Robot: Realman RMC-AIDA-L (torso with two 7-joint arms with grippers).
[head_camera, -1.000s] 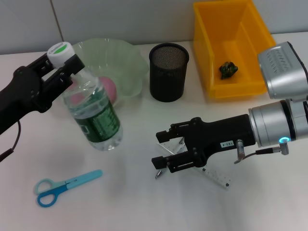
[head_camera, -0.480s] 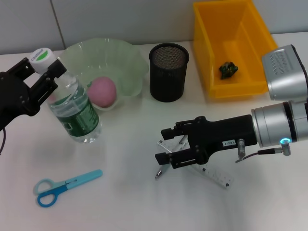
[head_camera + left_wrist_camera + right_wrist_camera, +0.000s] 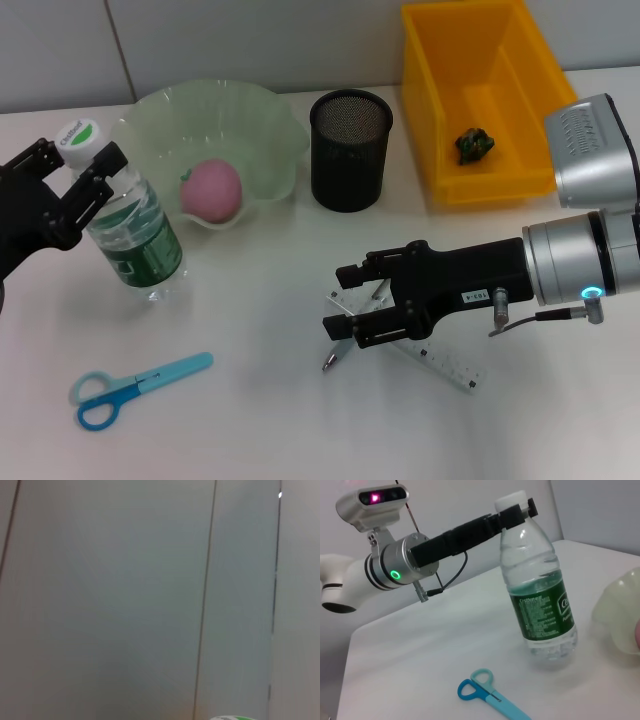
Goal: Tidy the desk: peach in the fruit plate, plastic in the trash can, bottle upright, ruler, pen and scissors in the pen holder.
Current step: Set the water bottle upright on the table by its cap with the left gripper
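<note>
My left gripper [image 3: 82,160] is shut on the neck of the water bottle [image 3: 132,238], just under its white cap. The bottle is held tilted over the table's left; the right wrist view shows the bottle [image 3: 540,605] still leaning, with the left gripper [image 3: 512,515] at its neck. A pink peach [image 3: 211,190] lies in the green fruit plate [image 3: 270,130]. My right gripper [image 3: 347,300] hangs open low over one end of the clear ruler [image 3: 445,362] and the pen [image 3: 333,354]. Blue scissors [image 3: 135,385] lie front left. The plastic [image 3: 474,143] sits in the yellow bin [image 3: 440,100].
A black mesh pen holder [image 3: 350,150] stands between the plate and the yellow bin. The scissors [image 3: 490,697] lie in front of the bottle. The left wrist view shows a grey wall and the rim of the bottle's cap [image 3: 232,718].
The left gripper has carried the bottle left, away from the plate, and brought it lower and more upright, uncovering the peach. The right gripper has barely moved.
</note>
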